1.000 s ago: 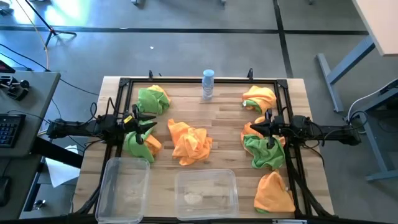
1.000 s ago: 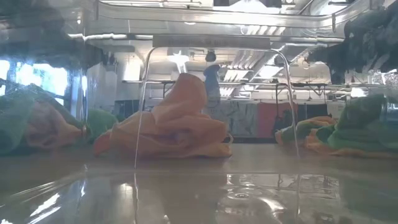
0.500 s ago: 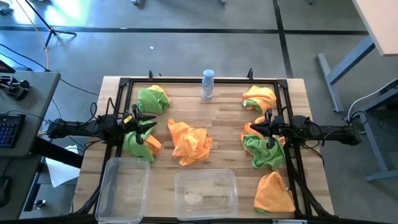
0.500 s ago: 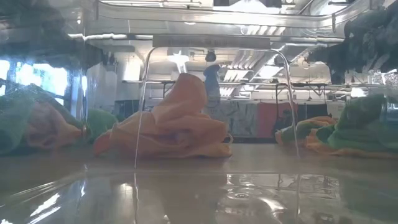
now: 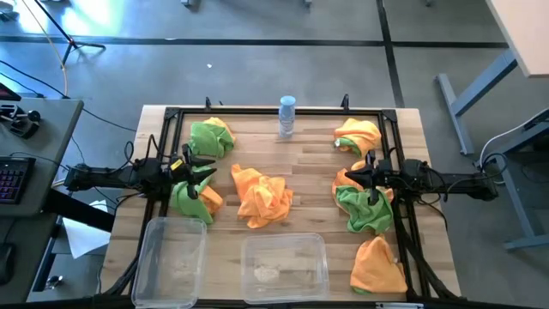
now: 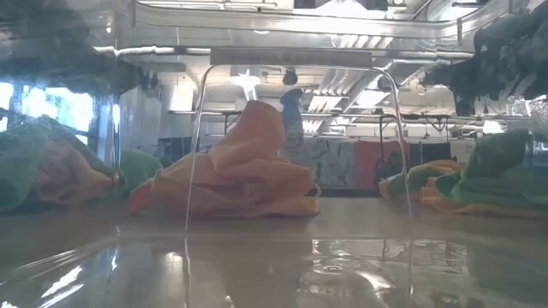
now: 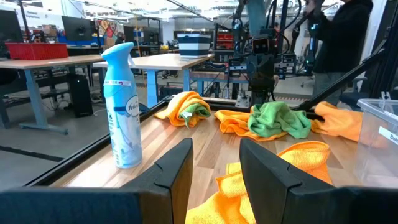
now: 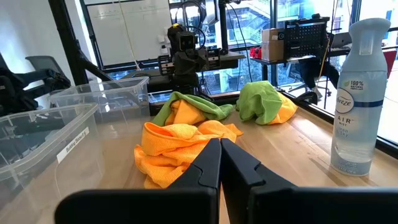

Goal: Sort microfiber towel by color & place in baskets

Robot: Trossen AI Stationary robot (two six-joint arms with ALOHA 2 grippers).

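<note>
Several bunched microfiber towels lie on the wooden table: a green one at the far left, a green-and-orange lump at the left, an orange one in the middle, an orange-and-green lump at the far right, a green one over orange at the right, and an orange one near the front right. The narrower basket and the wider basket stand at the near edge. My left gripper points level above the left lump, open, with nothing between its fingers. My right gripper points level above the right lump, shut.
A pale blue spray bottle stands upright at the middle of the far edge. A black frame runs round the table top. Bare wood shows between the middle towel and the bottle. A person stands beyond the table in the left wrist view.
</note>
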